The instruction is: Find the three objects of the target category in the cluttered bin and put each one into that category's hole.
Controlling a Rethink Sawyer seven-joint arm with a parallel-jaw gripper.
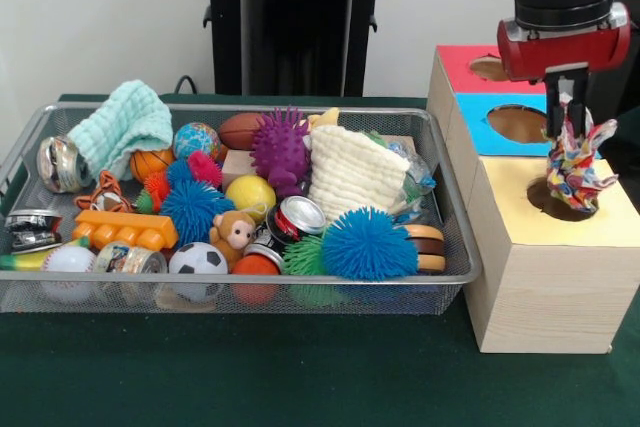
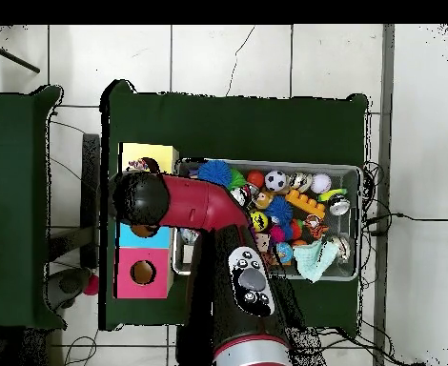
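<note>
My gripper (image 1: 567, 125) is at the right of the front view, over the pale wood-grain box (image 1: 550, 292). It is shut on a multicolour knotted rope toy (image 1: 579, 169), which hangs from the fingers directly above the hole with the yellow surround (image 1: 556, 203), its lower end at the opening. The wire-mesh bin (image 1: 250, 107) stands left of the box, full of toys. An orange, black and white knotted toy (image 1: 105, 192) lies at its left side. In the overhead view the arm (image 2: 194, 205) covers the gripper; the yellow surround (image 2: 156, 154) and the bin (image 2: 354, 172) show.
The box also has a blue-surround hole (image 1: 517, 123) and a red-surround hole (image 1: 487, 68) behind the yellow one. The bin holds blue (image 1: 368, 244) and purple (image 1: 280, 147) spiky balls, knitted cloths (image 1: 352, 173), cans, small balls and an orange brick (image 1: 124, 230).
</note>
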